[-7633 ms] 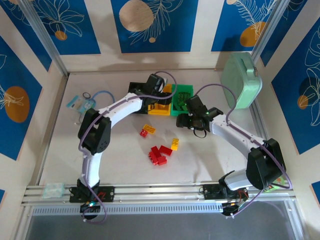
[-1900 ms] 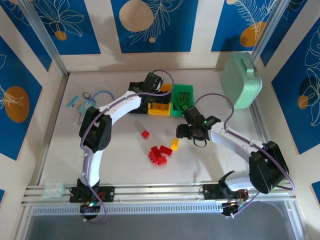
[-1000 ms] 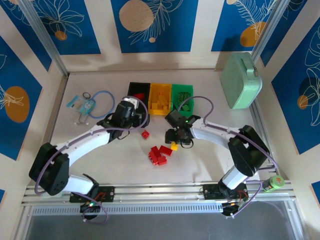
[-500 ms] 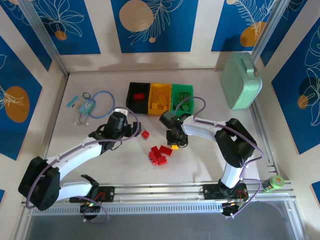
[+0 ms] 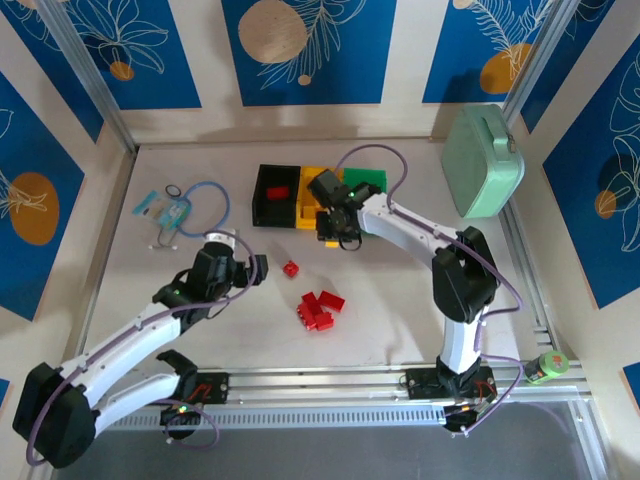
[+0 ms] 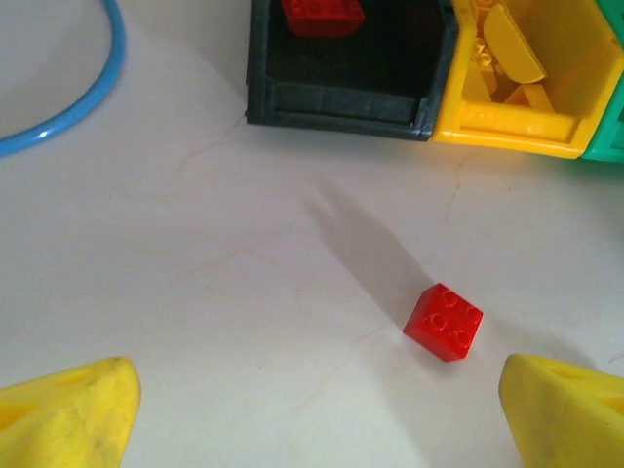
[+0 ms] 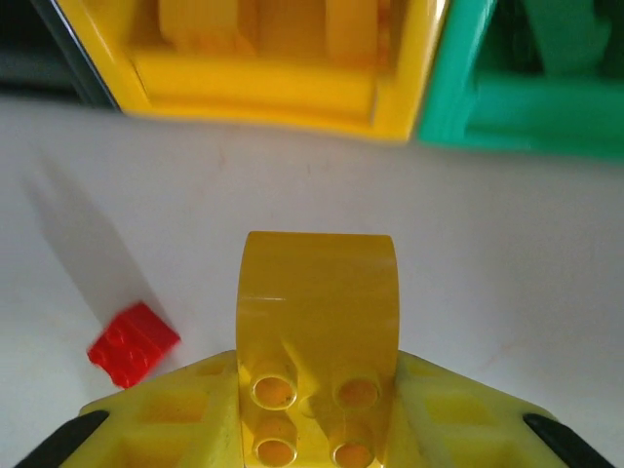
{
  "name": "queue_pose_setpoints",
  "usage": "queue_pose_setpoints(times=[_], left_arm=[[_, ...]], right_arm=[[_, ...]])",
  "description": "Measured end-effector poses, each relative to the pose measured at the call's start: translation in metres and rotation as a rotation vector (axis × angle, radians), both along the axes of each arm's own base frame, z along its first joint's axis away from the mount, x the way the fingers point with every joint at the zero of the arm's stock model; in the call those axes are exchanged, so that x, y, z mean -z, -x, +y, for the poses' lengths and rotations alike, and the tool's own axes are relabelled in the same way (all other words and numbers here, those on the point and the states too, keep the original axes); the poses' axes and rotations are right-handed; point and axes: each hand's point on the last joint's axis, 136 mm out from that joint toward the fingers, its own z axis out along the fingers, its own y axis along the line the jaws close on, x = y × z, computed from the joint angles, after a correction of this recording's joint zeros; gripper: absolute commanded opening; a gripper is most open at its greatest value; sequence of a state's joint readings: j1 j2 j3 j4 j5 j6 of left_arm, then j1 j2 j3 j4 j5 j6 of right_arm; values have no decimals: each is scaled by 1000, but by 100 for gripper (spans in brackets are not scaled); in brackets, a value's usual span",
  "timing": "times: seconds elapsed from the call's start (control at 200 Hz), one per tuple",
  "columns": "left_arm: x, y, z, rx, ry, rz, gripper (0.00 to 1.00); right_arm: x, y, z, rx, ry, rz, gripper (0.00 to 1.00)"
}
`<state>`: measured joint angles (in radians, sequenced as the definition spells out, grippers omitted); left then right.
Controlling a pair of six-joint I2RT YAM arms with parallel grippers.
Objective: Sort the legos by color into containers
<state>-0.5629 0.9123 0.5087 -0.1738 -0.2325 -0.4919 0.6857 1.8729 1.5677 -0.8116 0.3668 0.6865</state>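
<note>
Step in hand: the R arm is taking a yellow piece to its bin. The right gripper [image 5: 335,225] is closed on the yellow brick [image 7: 318,322], which is held clear of the table [image 6: 195,292] with its rounded end pointing fwd. In the wrist view the yellow bin [image 7: 263,83] is just ahead and a little to the left. The green bin [image 7: 526,102] touches it on the right side.

Next move, as I judge it: go fwd and slightly left until the brick is fully over the yellow opening, then let go. The brick now points at the yellow bin, right of its middle. A drop w/o this correction can hit the rim or fall into the green one.

The left gripper [image 5: 256,268] is wide open and holds nothing, hanging above the table. The single red brick [image 6: 444,322] lies ahead of it, nearer to the right finger and turned at an angle. The black bin [image 6: 336,97] has already one red brick [image 6: 322,10] inside. For the L arm, prob. centre over this brick, turn to match its sides, go down, close.

More red bricks [image 5: 320,308] lie in a small group on the table, not yet sorted.
</note>
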Motion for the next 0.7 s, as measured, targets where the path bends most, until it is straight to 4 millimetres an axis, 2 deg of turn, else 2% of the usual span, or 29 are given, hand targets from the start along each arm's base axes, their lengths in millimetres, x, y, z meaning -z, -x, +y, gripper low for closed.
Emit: queue_pose_setpoints(times=[0.3, 0.36, 0.41, 0.43, 0.51, 0.595, 0.7], left_arm=[[4, 27, 4, 22, 75, 35, 93], [6, 29, 2, 33, 81, 48, 92], [9, 32, 0, 47, 87, 62, 92], [10, 32, -2, 52, 90, 70, 92], [15, 34, -6, 71, 96, 97, 92], [24, 37, -9, 88, 92, 133, 92], [34, 38, -13, 106, 83, 175, 92]], right_arm=[[-17, -79, 6, -4, -17, -47, 35], [-20, -94, 9, -9, -23, -57, 45], [-24, -107, 11, -20, -20, -70, 65], [-26, -111, 12, -20, -22, -72, 70], [-35, -129, 16, -34, -23, -96, 74], [-40, -134, 17, -46, -14, -108, 74], [-33, -123, 14, -62, 9, -81, 74]])
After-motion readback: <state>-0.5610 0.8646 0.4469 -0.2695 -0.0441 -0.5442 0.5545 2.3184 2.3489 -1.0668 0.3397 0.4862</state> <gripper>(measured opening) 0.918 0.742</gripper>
